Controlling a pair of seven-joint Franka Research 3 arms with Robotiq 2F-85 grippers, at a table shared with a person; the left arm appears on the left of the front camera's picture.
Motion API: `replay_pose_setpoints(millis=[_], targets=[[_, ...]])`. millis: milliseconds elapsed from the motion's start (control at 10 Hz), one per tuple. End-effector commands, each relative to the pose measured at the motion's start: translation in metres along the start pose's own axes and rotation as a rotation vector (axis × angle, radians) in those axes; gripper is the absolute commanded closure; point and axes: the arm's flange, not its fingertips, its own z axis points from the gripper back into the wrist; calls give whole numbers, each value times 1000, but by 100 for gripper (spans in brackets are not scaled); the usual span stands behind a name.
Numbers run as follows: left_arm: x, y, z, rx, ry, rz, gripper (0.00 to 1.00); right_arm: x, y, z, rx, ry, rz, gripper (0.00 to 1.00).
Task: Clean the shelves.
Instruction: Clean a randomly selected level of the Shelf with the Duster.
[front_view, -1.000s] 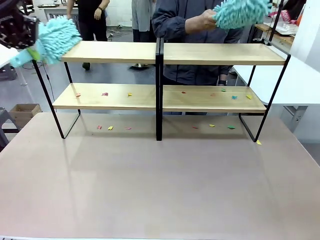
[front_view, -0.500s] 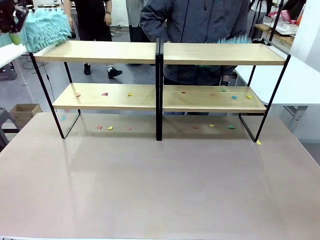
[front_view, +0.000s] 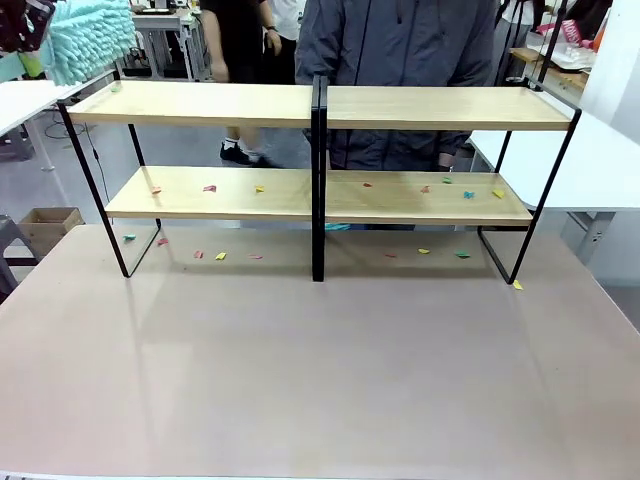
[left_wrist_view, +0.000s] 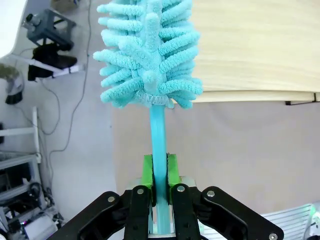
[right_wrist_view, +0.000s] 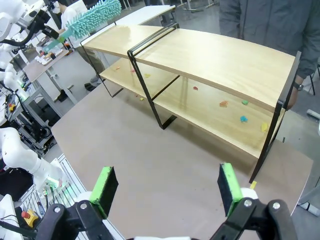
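Shelves: the two-tier rack (front_view: 220, 103) stands across the far half of the table (front_view: 320, 380), its two sections joined at the black centre post, with a person in a grey jacket (front_view: 400, 40) close behind it
Top tier: both light boards look almost bare from the front
Lower tier: small coloured paper scraps (front_view: 210, 188) lie scattered on both boards, and more scraps (front_view: 220, 256) sit on the table under the rack
Duster: a teal chenille duster (front_view: 90, 40) is held up in the air beyond the rack's left end, above the top board's corner and not touching it
Left gripper (left_wrist_view: 160, 172): its green pads are pinched onto the duster's thin teal handle, the fluffy head pointing away from the wrist with the edge of a board (left_wrist_view: 260, 45) beside it
Right gripper (right_wrist_view: 167, 187): fingers spread wide with nothing between them, hanging high over the near side of the table and well apart from the rack (right_wrist_view: 215, 55)
Step in hand: judging by the boards, the top tier is done and the duster is lifted off between strokes, so the lower tier is left
Next move: the left arm needs to drop the duster and bring it in under the top board from the open left end, handle roughly level to clear the frame, then sweep the scraps along; the centre post probably means treating each section apart
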Motion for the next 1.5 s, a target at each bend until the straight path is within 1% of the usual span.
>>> replay_pose_setpoints(millis=[0,100,200,300,400,500,700,800,900,1000,1100,1400], targets=[[-3,6,3,-52,-26,11,87,0,0,-1,1,1,-1,0],[-5,11,10,-142,-18,18,87,0,0,-1,1,1,-1,0],[-8,21,22,-259,-19,43,87,0,0,-1,1,1,-1,0],[-18,40,39,-394,-5,54,87,0,0,-1,1,1,-1,0],[-31,65,53,-458,-18,54,87,0,0,-1,1,1,-1,0],[-43,94,64,-489,-52,100,87,0,0,-1,1,1,-1,0],[-72,157,72,-557,-85,100,87,0,0,-1,1,1,-1,0],[-87,182,71,-581,-73,118,87,0,0,-1,1,1,-1,0],[-104,199,68,-591,-52,133,87,0,0,-1,1,1,-1,0],[-119,208,67,-612,-46,146,87,0,0,-1,1,1,-1,0],[-128,216,67,-614,-75,186,87,0,0,-1,1,1,-1,0],[-125,220,61,-613,-73,207,87,0,0,-1,1,1,-1,0]])
